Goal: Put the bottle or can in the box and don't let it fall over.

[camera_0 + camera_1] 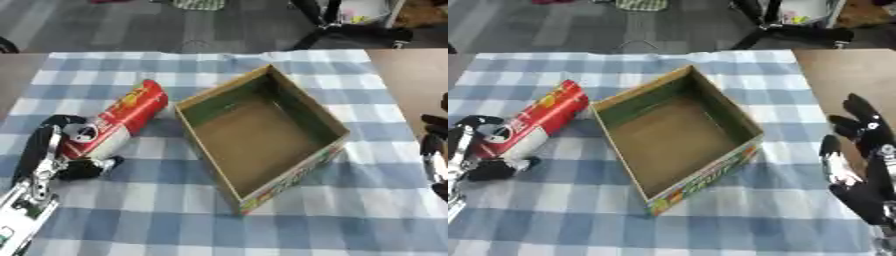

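A red and white can [118, 120] lies tilted on the checked cloth, its far end near the left wall of the cardboard box [302, 102]. My left hand [61, 150] is at the can's near end, with its fingers curled round it. The box is open at the top and holds nothing. My right hand [864, 150] rests at the right edge of the table with its fingers straight and up, apart from the box.
The blue and white checked cloth [350, 220] covers the table in front. Bare brown tabletop [837, 75] shows at the far right. Dark chair legs [350, 30] stand on the floor beyond the table.
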You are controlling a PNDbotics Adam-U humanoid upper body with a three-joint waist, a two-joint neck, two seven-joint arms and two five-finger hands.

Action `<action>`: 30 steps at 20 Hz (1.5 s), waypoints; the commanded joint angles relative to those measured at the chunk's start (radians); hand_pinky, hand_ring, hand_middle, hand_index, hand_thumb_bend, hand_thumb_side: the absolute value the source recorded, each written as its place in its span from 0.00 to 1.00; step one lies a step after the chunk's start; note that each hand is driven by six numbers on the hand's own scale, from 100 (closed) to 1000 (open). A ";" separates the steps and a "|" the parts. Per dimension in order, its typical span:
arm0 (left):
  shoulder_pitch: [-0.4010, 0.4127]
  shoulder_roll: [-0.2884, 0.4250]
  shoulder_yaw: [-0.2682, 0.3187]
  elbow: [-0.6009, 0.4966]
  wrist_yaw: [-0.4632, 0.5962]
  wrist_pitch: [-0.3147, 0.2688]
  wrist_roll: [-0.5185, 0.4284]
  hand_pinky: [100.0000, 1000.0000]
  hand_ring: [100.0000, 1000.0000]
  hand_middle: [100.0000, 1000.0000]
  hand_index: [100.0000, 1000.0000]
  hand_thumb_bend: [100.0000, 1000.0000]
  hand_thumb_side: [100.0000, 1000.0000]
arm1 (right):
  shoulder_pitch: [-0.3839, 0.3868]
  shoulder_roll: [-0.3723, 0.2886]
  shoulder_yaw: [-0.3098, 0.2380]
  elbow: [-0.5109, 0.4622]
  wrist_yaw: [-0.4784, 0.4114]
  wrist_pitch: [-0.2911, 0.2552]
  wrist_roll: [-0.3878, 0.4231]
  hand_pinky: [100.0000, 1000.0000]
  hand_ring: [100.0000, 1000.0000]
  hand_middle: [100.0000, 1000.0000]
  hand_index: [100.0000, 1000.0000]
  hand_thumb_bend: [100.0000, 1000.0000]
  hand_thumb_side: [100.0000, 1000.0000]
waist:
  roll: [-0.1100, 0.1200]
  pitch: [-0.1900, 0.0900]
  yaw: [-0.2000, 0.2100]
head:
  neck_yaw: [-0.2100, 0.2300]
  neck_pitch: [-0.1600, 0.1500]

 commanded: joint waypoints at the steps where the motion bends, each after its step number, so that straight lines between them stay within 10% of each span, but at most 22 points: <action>1: -0.002 0.001 0.000 0.020 0.020 0.004 0.002 0.46 0.48 0.76 0.76 0.68 0.06 | -0.002 -0.011 -0.005 -0.018 0.003 -0.005 0.000 0.85 0.84 1.00 0.92 0.00 0.43 | -0.005 0.004 -0.003 | 0.003 -0.014; 30: -0.003 0.011 0.006 0.006 0.015 0.035 0.059 0.33 0.37 0.70 0.62 0.46 0.00 | 0.006 -0.010 -0.007 -0.018 -0.003 -0.012 -0.003 0.85 0.84 1.00 0.92 0.00 0.43 | -0.007 -0.006 -0.002 | 0.002 -0.011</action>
